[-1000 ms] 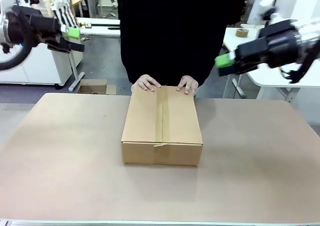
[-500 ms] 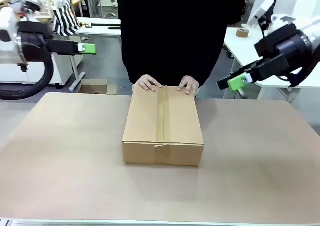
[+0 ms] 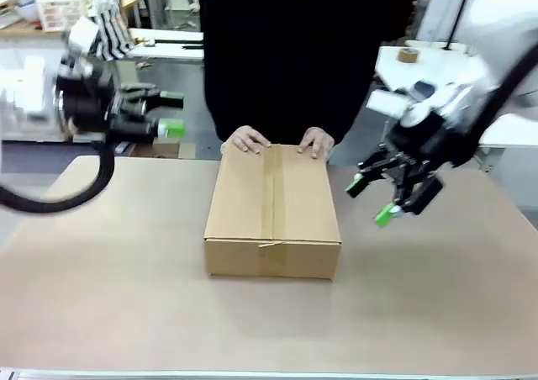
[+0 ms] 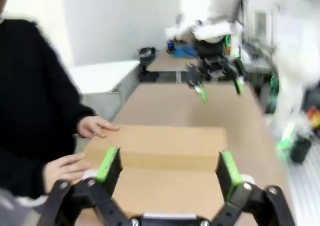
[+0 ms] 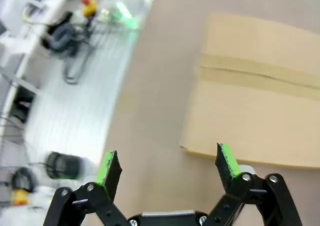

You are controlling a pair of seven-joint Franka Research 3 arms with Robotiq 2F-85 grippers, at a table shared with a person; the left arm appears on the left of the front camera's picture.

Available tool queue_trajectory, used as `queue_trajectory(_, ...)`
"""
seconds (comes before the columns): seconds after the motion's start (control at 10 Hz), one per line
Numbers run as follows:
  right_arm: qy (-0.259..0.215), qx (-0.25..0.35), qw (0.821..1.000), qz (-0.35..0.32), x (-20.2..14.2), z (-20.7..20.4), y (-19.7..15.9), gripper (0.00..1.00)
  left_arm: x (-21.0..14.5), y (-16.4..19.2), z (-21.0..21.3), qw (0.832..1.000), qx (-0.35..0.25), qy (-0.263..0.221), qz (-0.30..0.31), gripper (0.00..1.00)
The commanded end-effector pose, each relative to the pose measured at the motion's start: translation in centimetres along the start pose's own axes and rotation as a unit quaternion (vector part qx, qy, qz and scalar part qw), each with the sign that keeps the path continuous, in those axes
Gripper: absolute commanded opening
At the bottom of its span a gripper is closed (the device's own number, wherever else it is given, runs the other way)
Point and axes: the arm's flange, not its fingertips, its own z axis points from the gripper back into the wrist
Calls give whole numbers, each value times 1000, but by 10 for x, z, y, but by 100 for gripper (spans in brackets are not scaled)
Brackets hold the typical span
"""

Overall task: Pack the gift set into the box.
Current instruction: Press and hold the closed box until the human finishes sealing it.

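The box (image 3: 273, 212) is seen closed at the middle of the table (image 3: 118, 279), its top flaps shut along a taped seam (image 3: 271, 191) that runs from its near end to its far end. The person's hands (image 3: 249, 139) are laid on its far edge, one at each side of the seam, and a black garment (image 3: 290, 52) is worn by the person standing behind it. The robot's right hand (image 3: 370, 202) is held well above the table near the box's right side, tilted downward, its green-padded fingers spread apart with nothing between them. The left hand (image 3: 172, 115) is held in the air to the box's left, pointed toward it, its fingers likewise spread wide and empty.
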Motion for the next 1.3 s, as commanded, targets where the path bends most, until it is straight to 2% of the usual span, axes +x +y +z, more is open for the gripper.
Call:
queue_trajectory(0.0,-44,-86,995,14,-16,-20,-4,100,-38,-19,-18,996,-24,32,-77,100)
queue_trajectory(0.1,-63,-116,991,-6,-5,-14,0,100,-51,-12,-15,985,-104,131,38,100)
queue_trajectory(0.2,-6,-41,999,8,-17,-6,-7,100,-17,-10,-13,998,-22,15,-50,100)
queue_trajectory(0.3,-26,-77,997,-6,-22,-8,-9,100,-17,-10,-13,998,-22,15,-50,100)
queue_trajectory(0.4,-60,-205,977,-24,-13,8,-5,100,-17,-10,-13,998,-22,15,-50,100)
queue_trajectory(0.5,-105,-193,975,28,-8,-6,-37,100,-37,-12,-18,997,-49,50,-40,100)
queue_trajectory(0.6,-139,-185,972,37,-13,-21,-60,100,-45,-10,-47,994,-13,67,-85,100)
queue_trajectory(0.8,-144,-170,974,37,-27,-37,-84,100,-71,-8,-85,990,-31,111,-82,100)
queue_trajectory(1.0,-151,-125,980,19,-39,-57,-98,100,-84,-12,-107,994,-15,74,-76,100)
queue_trajectory(1.2,-166,-98,981,-10,-50,-70,-99,100,-97,-9,-120,994,-28,83,-65,100)
